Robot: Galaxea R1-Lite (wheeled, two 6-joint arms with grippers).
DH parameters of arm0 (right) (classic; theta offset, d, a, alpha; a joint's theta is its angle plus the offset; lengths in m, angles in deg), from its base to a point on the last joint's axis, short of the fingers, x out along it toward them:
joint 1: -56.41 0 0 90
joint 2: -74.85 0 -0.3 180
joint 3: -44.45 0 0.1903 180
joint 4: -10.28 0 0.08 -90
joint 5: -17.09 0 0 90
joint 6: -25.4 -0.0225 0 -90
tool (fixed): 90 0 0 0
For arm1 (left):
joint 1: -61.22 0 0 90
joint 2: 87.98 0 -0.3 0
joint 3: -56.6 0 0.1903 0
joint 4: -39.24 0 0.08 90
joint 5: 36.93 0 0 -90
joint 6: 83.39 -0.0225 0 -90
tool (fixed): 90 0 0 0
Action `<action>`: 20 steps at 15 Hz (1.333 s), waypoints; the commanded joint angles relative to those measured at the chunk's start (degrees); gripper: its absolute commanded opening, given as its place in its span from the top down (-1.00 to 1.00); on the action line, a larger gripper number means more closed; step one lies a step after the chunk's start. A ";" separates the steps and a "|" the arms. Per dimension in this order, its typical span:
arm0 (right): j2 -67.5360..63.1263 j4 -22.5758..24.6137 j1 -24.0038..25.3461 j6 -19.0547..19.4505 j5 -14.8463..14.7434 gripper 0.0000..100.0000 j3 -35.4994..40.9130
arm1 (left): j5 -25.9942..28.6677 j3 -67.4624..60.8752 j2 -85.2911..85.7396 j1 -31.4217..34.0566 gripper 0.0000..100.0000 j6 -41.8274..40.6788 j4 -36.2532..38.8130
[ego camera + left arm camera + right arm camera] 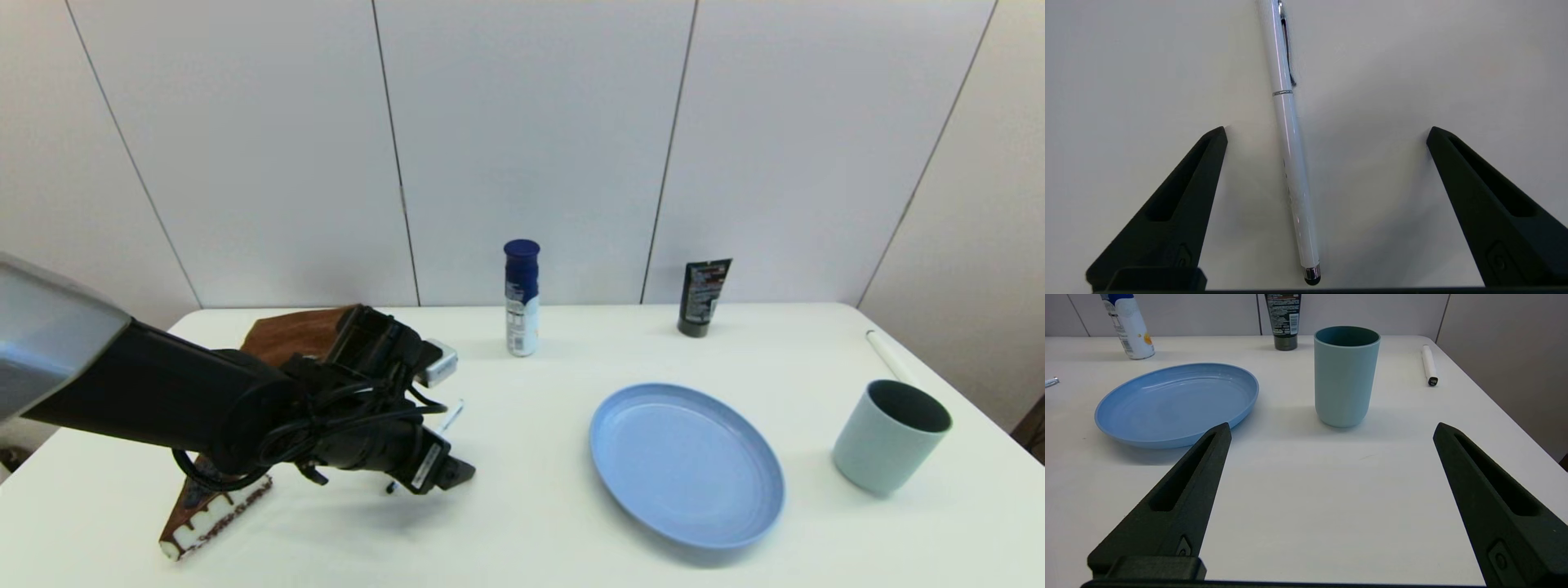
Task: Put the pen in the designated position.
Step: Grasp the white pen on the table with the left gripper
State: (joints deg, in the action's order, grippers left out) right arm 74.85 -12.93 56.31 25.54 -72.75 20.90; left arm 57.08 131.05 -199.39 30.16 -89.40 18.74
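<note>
The pen is seen lying flat on the white table, well to the left of the blue plate. It is straddled by the left gripper, whose jaws are spread wide and touch nothing. The right gripper is held low before the plate and cup, jaws wide and empty.

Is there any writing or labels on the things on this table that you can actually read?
None can be read for certain.
Blue-capped bottle: label print too small.
Black tube: white lines of print, blurred.
White marker: small mark on its dark end, perhaps "120", unsure.
Pen: faint marks, unreadable.
Plate and cup: no text.
</note>
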 commanded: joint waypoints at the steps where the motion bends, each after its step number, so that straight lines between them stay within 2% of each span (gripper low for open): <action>1: 0.00 0.02 0.01 0.04 0.02 -1.00 0.01 | -0.06 0.95 -2.14 0.12 -1.00 -0.05 -0.23; 4: 0.00 0.02 0.01 0.04 0.02 -1.00 0.01 | -0.14 0.78 -2.14 0.12 -1.00 0.12 -0.23; 5: 0.00 0.02 0.01 -0.13 0.02 -1.00 0.01 | -0.06 0.78 -2.23 0.21 1.00 0.30 -0.23; 20: 0.00 0.02 0.01 0.04 0.02 -1.00 0.01 | -0.23 1.66 1.28 2.50 1.00 -0.14 -0.40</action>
State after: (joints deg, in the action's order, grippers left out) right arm 74.85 -12.95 56.31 25.50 -72.75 20.90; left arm 56.84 132.25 -199.04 32.41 -89.42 17.63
